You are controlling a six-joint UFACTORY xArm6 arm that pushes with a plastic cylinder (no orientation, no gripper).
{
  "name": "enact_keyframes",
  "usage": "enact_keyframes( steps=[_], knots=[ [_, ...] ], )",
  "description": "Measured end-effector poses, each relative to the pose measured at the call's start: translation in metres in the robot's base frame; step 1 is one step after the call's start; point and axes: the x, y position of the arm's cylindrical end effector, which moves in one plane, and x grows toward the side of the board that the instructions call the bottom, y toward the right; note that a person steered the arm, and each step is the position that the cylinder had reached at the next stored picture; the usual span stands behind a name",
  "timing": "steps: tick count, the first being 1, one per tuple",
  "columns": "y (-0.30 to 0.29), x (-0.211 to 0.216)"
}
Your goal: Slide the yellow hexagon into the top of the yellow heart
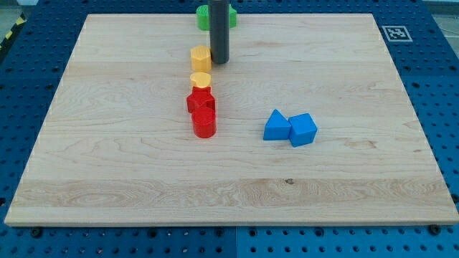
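The yellow hexagon (201, 58) is seen near the board's top, just above the yellow heart (201, 79); it is judged light, rigid and easily slid; its upper face should be pushed; my tip (219, 61) is set beside its right; no fingers are fitted.

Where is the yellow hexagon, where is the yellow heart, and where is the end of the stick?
yellow hexagon (201, 58), camera view, on its front side face.
yellow heart (201, 79), camera view, on its top face.
my tip (219, 61), camera view, at the rod's very bottom end, right beside the hexagon.
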Motion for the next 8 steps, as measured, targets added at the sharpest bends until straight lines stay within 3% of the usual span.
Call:
enact_keyframes(
  steps=[1,2,3,4,7,8],
  knots=[
    [0.000,-0.006],
    [0.001,-0.047],
    [-0.026,-0.058],
    [-0.054,-0.057],
    [-0.041,-0.021],
    [-0.041,-0.047]
  ],
)
